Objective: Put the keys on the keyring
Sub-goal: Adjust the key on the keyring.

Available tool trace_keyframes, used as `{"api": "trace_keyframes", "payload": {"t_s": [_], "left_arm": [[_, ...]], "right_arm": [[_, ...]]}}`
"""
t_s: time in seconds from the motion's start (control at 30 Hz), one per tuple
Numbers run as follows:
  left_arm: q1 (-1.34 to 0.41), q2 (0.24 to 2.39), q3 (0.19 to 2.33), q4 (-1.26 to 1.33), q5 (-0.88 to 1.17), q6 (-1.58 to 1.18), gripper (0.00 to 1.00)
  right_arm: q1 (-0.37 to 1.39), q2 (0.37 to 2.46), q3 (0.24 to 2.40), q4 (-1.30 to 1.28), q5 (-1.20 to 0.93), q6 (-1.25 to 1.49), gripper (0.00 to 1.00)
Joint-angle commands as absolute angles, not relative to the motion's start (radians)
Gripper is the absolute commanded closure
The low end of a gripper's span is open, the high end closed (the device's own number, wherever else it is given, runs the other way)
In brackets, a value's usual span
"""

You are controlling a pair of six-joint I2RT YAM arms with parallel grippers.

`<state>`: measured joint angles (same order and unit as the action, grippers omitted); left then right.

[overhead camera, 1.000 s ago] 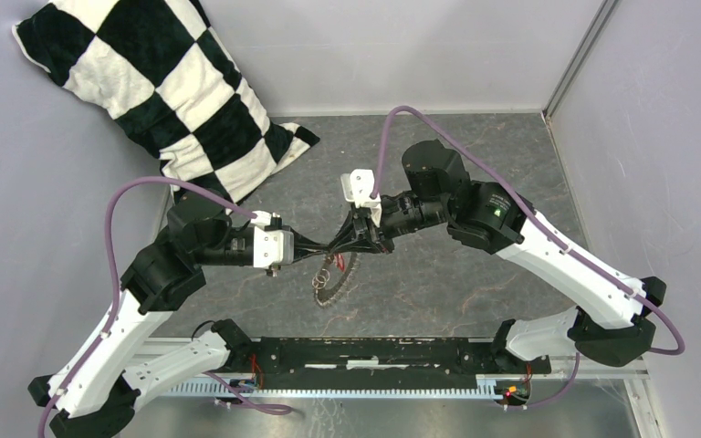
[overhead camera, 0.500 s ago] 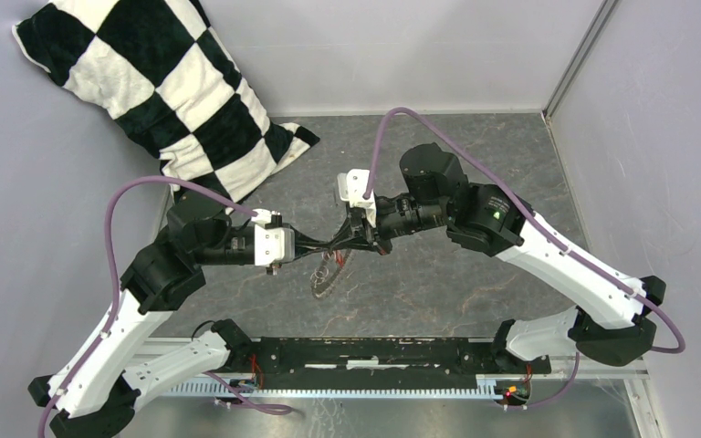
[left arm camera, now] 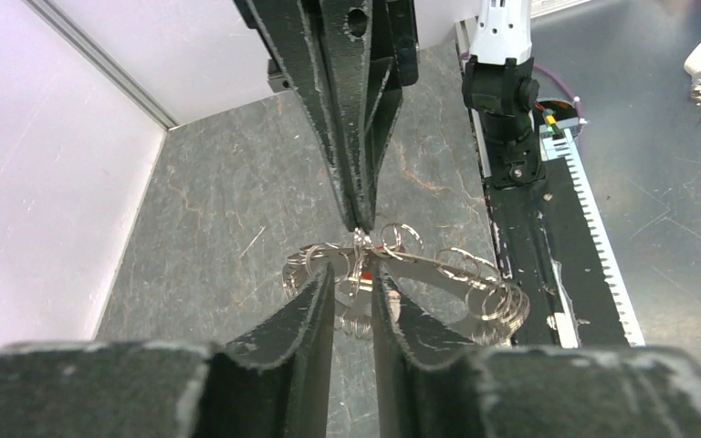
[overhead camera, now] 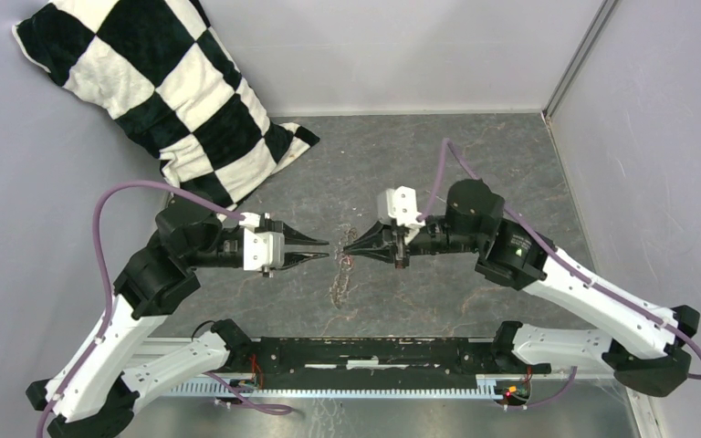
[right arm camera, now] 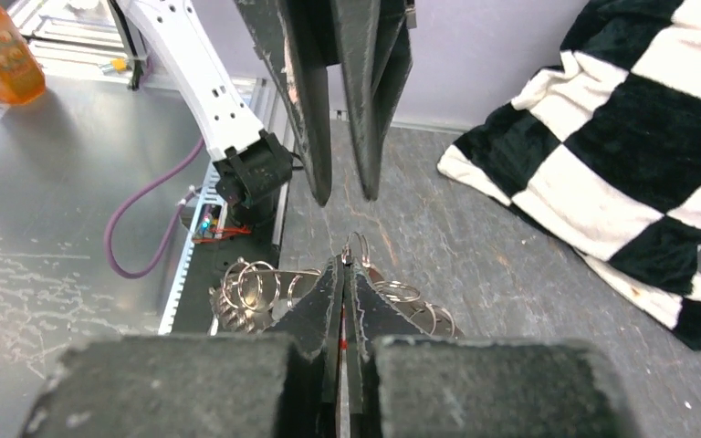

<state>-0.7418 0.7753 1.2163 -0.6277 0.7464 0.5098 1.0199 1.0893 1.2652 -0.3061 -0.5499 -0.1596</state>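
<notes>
The keyring (overhead camera: 339,283) is held by one of its rings at the tips of the right gripper (overhead camera: 348,253), whose jaws are pressed tight together on it. The rest of the chain is draped below, over the grey table (overhead camera: 456,155) between the two arms. The tiny key cannot be picked out with certainty among the rings.

A second ago both grippers were met at one point above the chain, the left one clamped. Since then the left gripper (overhead camera: 322,253) has been eased to a narrow gap, and nothing is seen between its fingers. The ring is thus judged to have been handed to the right side alone; whether the key was threaded cannot be told. The checkered pillow (overhead camera: 173,91) is left well apart.
</notes>
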Motion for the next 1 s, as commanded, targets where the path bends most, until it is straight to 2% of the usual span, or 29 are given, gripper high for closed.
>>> {"api": "trace_keyframes", "payload": {"t_s": [0.0, 0.1, 0.43, 0.97], "left_arm": [[-0.744, 0.779, 1.259, -0.622, 0.781, 0.499, 0.67], [-0.744, 0.782, 1.262, -0.626, 0.784, 0.509, 0.63], [-0.744, 0.802, 1.283, -0.652, 0.81, 0.503, 0.63], [-0.744, 0.807, 1.279, -0.588, 0.755, 0.485, 0.63]], "right_arm": [[1.01, 0.994, 1.1, 0.108, -0.595, -0.022, 1.0], [1.008, 0.972, 1.013, 0.26, -0.601, 0.053, 1.0], [1.009, 0.926, 0.825, 0.669, -0.521, 0.184, 1.0], [1.009, 0.961, 0.792, 0.773, -0.547, 0.244, 1.0]]}}
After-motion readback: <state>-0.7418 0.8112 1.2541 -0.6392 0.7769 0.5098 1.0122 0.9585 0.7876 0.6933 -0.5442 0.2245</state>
